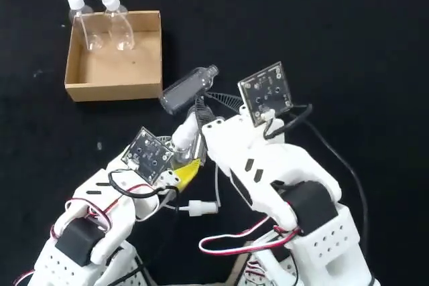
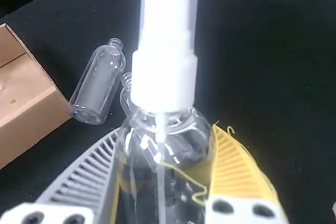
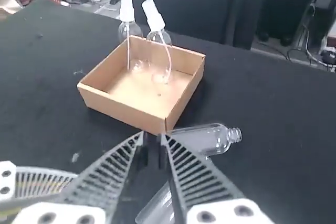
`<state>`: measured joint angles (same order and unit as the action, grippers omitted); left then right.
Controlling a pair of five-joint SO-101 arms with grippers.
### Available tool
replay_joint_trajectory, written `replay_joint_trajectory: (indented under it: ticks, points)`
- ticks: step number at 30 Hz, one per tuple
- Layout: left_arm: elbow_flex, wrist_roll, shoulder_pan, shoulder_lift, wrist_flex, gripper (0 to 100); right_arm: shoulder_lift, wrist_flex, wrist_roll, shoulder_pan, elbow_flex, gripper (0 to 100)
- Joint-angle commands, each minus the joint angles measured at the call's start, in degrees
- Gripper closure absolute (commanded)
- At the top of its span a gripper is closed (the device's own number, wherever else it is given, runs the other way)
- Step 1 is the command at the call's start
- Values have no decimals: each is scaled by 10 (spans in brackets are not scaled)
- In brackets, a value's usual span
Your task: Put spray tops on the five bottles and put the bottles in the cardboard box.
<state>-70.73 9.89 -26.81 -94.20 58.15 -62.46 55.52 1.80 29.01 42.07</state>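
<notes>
My left gripper (image 2: 165, 135) is shut on a clear bottle (image 2: 160, 166) that carries a white spray top (image 2: 165, 56); in the high view this bottle (image 1: 184, 140) is at the table's middle. My right gripper (image 3: 152, 145) is shut with nothing in it and hovers right beside that bottle (image 1: 201, 117). An uncapped clear bottle (image 1: 190, 89) lies on its side just beyond both grippers, also seen as the lying bottle (image 3: 207, 139). The cardboard box (image 1: 114, 88) at the back left holds two capped bottles (image 1: 100, 21).
A loose white spray top (image 1: 199, 207) lies on the black table between the two arm bases. The box's near wall (image 3: 126, 111) is just left of the lying bottle. Black tabletop stretches open to the right (image 1: 362, 65).
</notes>
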Motion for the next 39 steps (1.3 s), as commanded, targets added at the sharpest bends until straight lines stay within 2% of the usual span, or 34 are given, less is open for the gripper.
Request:
replay_joint_trajectory:
  ticks: [1, 4, 11, 16, 20, 25, 28, 30, 33, 36, 39]
  points:
    - [7, -2, -1, -4, -2, 902, -7, -4, 1, 33, 13, 963]
    - [7, -2, -1, -4, -2, 902, -21, -7, 1, 58, 25, 963]
    - [7, -2, -1, -4, -2, 902, -52, -6, 0, 60, 28, 963]
    - [7, -2, -1, -4, -2, 902, -57, -6, -4, 30, 21, 962]
    - [7, -2, -1, -4, -2, 902, -52, 23, -4, -5, -61, 962]
    - [7, -2, -1, -4, -4, 902, -51, 87, 0, -7, -181, 962]
    - [7, -2, 1, -4, -4, 902, -51, 97, -2, -10, -206, 921]
    - [12, -2, 29, -4, -4, 902, -52, 109, -4, -25, -214, 899]
    - [23, -4, 102, -4, -21, 902, -51, 120, -4, -81, -201, 931]
    - [51, -5, 164, -4, -40, 902, -51, 119, -4, -133, -145, 942]
    - [92, -5, 193, 2, -47, 902, -51, 95, -4, -153, -60, 942]
